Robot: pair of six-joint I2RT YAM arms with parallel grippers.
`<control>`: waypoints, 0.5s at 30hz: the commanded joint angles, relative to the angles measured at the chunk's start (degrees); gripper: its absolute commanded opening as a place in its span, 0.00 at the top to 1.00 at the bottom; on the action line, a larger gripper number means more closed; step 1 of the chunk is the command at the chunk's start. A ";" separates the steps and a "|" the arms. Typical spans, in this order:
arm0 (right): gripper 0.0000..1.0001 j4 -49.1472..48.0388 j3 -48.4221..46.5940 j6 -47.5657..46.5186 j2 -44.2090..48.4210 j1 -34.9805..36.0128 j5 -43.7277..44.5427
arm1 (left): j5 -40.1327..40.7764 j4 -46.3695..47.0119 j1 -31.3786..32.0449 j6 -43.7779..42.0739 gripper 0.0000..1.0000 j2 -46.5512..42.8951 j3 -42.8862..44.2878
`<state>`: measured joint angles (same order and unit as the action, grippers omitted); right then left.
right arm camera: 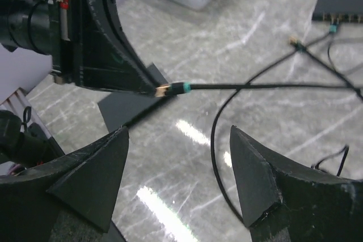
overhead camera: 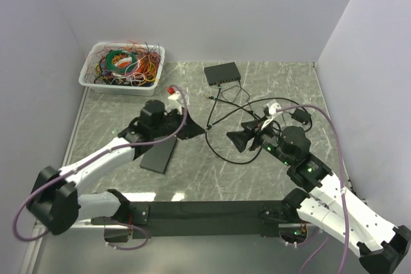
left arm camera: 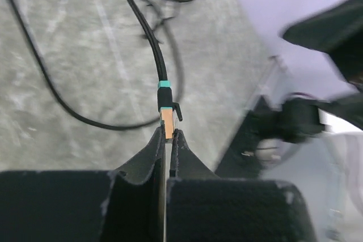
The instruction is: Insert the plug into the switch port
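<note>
Left jaws around half-hidden plug (left arm camera: 166, 117)

Marbled grey-green table (overhead camera: 289, 88), enclosed on 3 sides by a plain white back wall (overhead camera: 212, 11), left wall (overhead camera: 32, 62) and right wall (overhead camera: 372, 62). Pale patches of reflected light (overhead camera: 164, 196) lie on the polished surface along the table's near edge.

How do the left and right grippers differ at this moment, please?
The left gripper is shut, pinching the plug; the right gripper stands open. The left gripper holds the end of the cable; the right gripper is empty. Both have black, wedge-shaped fingers.
</note>
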<state>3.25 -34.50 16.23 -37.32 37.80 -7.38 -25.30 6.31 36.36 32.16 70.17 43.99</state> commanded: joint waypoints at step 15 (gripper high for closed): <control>0.20 -10.28 -5.05 -14.90 -4.95 5.33 -24.27 | -25.14 -8.42 -9.02 20.30 0.99 -21.65 -6.80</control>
<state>-6.00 -36.32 5.72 -40.77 40.12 -26.48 -43.51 -1.17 29.04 47.92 50.33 39.13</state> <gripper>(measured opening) 0.798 0.039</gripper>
